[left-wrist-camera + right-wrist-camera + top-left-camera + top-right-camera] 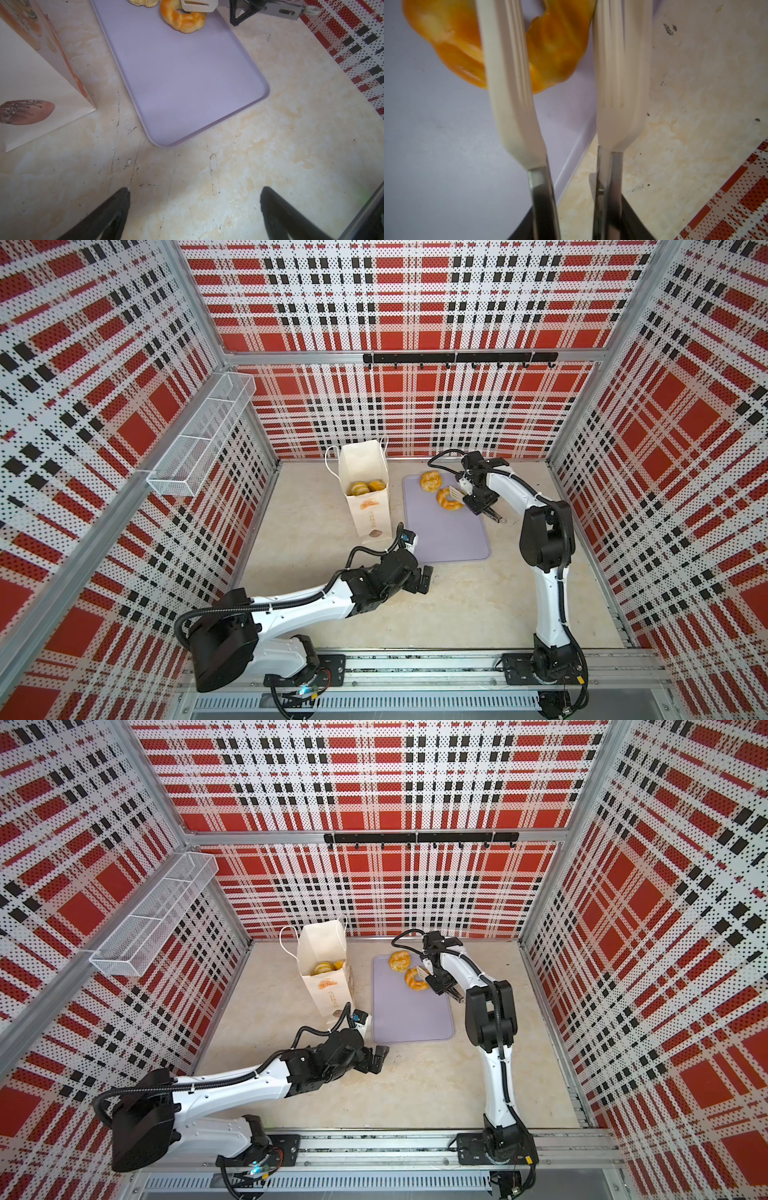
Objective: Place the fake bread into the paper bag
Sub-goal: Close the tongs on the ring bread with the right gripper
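Cream tongs (456, 492), clamped in the right gripper (478, 506), seemingly straddle part of a bread ring; left gripper (424, 578) gapes empty.

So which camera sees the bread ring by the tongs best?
The left wrist view: the bread ring shows sharp and nearly whole. The right wrist view blurs it behind the tongs; in both top views it is tiny.

Blurred tongs (508, 93) half hide a bread ring, seemingly.

Overhead stereo pair, two close wrist views
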